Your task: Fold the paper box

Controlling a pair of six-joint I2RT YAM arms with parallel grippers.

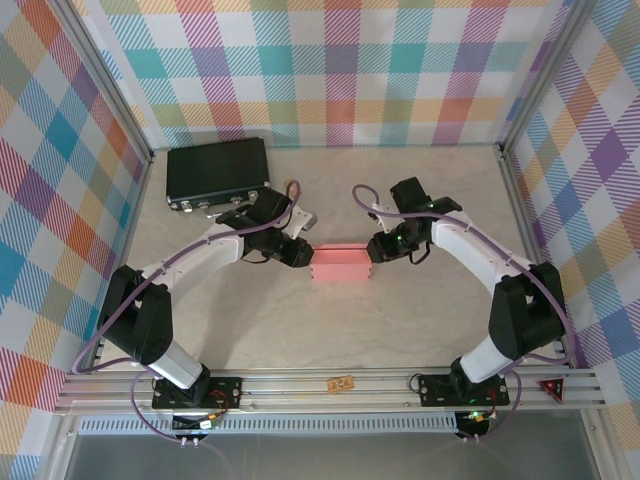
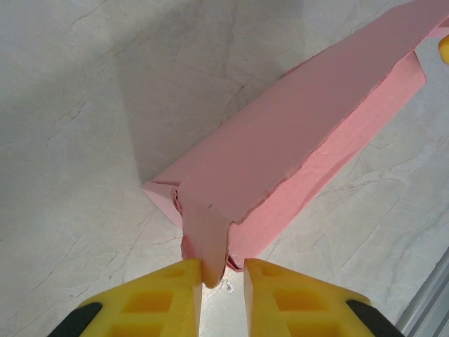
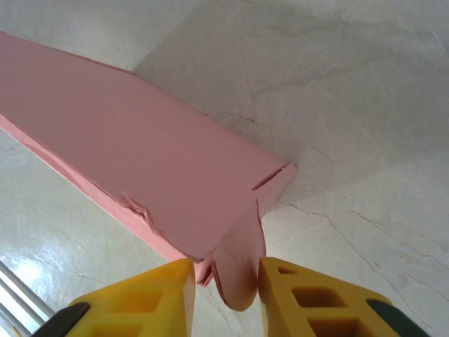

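Observation:
The paper box (image 1: 340, 264) lies mid-table as a salmon-pink, folded, shallow rectangular shape. My left gripper (image 1: 308, 252) is at its left end and my right gripper (image 1: 372, 250) at its right end. In the left wrist view the box (image 2: 302, 133) runs away from the yellow jaws. A rounded end flap (image 2: 207, 239) hangs between them against the left finger, with a gap on its other side, so the left gripper (image 2: 223, 270) is narrowly open. In the right wrist view the box (image 3: 140, 154) has its end flap (image 3: 242, 270) resting against the right finger. The right gripper (image 3: 226, 274) is also narrowly open.
A black hard case (image 1: 218, 170) sits at the back left, just behind the left arm. A tiny tan block (image 1: 341, 383) lies on the aluminium rail (image 1: 330, 395) at the near edge. Checked walls enclose the table on three sides.

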